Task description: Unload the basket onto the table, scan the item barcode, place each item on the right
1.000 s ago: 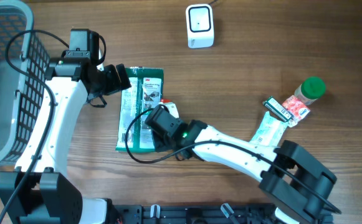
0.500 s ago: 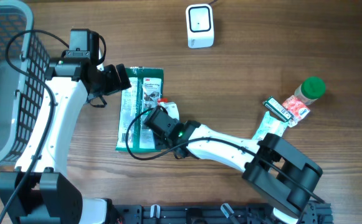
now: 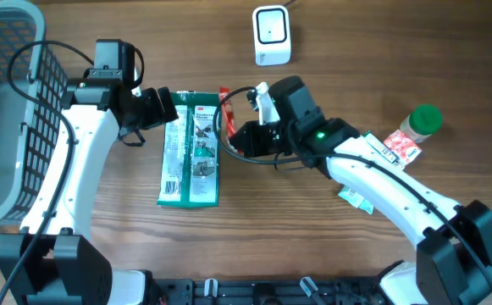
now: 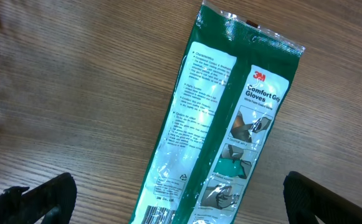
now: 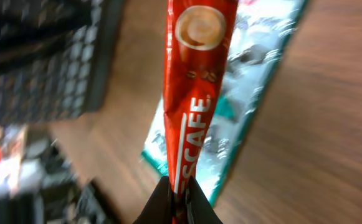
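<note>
R fingers point(image 5: 161, 205) clamped on red coffee stick point(image 5: 193, 93), held over glove pack point(image 4: 230, 124) | L fingers point(image 4: 43, 198) wide apart beside pack on tabletop point(image 4: 75, 93)

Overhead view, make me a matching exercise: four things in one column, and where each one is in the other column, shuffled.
1 Nescafe stick
2 3M gloves pack
3 white scanner
4 green-capped bottle

A far centre
B lying flat, label up
C pinched in the right end effector
D right side

Pairs: 1-C, 2-B, 3-A, 4-D
</note>
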`<act>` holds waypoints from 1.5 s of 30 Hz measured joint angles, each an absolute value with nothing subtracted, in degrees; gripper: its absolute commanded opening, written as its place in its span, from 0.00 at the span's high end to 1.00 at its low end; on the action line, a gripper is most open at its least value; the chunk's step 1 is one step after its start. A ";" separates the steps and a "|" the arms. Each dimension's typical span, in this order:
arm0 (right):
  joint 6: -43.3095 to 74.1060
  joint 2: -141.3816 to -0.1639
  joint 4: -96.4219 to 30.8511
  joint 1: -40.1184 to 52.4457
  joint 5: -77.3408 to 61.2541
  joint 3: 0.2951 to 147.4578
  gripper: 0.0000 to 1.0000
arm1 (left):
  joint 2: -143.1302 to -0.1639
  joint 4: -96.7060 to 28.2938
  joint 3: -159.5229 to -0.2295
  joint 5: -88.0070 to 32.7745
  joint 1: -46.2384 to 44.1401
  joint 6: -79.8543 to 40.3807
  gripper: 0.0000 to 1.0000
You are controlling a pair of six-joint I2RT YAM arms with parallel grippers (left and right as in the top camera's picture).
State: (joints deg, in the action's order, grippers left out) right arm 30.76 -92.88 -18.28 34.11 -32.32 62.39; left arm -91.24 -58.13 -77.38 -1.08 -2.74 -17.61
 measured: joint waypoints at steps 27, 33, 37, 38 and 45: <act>36.18 -118.21 6.42 37.89 -53.04 57.82 0.74 | -91.24 -58.13 -77.38 -1.10 -2.74 -17.61 0.00; 36.38 -118.21 6.42 37.04 -52.64 57.82 0.64 | -91.24 -58.13 -77.38 -1.10 -2.74 -17.61 0.00; 36.86 -118.21 6.50 36.84 -52.62 57.82 0.58 | -91.24 -58.13 -77.38 -1.10 -2.74 -17.61 0.00; 37.01 -118.19 6.50 36.64 -52.62 57.82 0.57 | -91.24 -58.13 -77.38 -1.10 -2.74 -17.61 0.00; 35.88 -113.89 4.10 34.00 -51.05 57.78 0.52 | -91.24 -58.11 -77.38 -1.08 -2.74 -17.61 0.00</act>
State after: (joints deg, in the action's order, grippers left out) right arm 35.88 -113.89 4.10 34.00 -51.05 57.78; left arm -91.24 -58.11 -77.38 -1.08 -2.74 -17.61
